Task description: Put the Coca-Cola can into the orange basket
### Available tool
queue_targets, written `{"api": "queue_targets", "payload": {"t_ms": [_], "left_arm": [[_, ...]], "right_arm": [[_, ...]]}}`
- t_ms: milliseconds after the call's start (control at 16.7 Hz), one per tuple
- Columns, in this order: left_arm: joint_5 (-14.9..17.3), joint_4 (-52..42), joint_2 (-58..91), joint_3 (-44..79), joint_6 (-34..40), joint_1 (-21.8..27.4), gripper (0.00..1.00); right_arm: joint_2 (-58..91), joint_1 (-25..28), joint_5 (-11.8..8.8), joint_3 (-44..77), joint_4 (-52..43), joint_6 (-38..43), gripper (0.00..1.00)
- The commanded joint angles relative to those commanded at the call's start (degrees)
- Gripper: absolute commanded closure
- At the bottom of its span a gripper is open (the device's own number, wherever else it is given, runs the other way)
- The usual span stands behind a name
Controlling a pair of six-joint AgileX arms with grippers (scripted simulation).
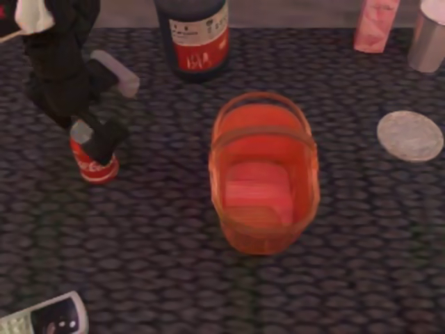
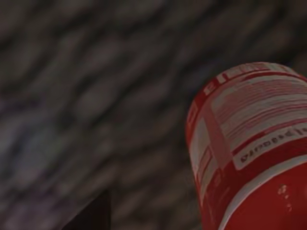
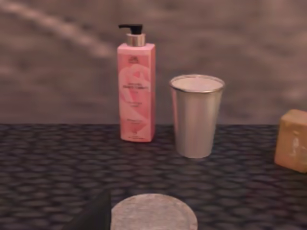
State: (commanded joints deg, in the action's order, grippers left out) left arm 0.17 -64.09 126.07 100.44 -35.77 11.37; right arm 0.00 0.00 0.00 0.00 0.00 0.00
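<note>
The Coca-Cola can [image 1: 95, 161] stands upright on the dark woven mat at the left, red with a silver top. My left gripper [image 1: 97, 142] is down over it, open, its dark fingers beside the can's upper part. The left wrist view shows the can [image 2: 249, 148] close up, with a gap between it and one dark fingertip [image 2: 93, 215]. The orange basket [image 1: 264, 174] sits in the middle of the table, handle arched across it, well to the can's right. My right gripper [image 3: 153, 225] is out of the top view; one fingertip [image 3: 93, 213] shows, set wide.
A large dark bottle [image 1: 195, 35] stands at the back between can and basket. A pink pump bottle [image 1: 377, 24], a silver cup [image 1: 427, 35] and a flat grey disc [image 1: 410, 136] are at the right. A phone-like handset [image 1: 49, 320] lies front left. A tan block [image 3: 292, 141] shows beside the cup.
</note>
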Motion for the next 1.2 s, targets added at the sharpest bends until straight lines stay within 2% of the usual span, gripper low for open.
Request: {"api": "queue_targets", "payload": {"t_ms": [360, 1140, 1200], "left_arm": [[0.0, 2.5, 0.6, -2.1, 0.0, 0.0, 0.00], [0.0, 2.5, 0.6, -2.1, 0.0, 0.0, 0.98], [0.0, 2.5, 0.6, -2.1, 0.0, 0.0, 1.00]], "right_arm": [[0.0, 0.0, 0.0, 0.0, 0.0, 0.0, 0.00], [0.0, 0.0, 0.0, 0.0, 0.0, 0.0, 0.00], [0.0, 0.0, 0.0, 0.0, 0.0, 0.0, 0.00]]}}
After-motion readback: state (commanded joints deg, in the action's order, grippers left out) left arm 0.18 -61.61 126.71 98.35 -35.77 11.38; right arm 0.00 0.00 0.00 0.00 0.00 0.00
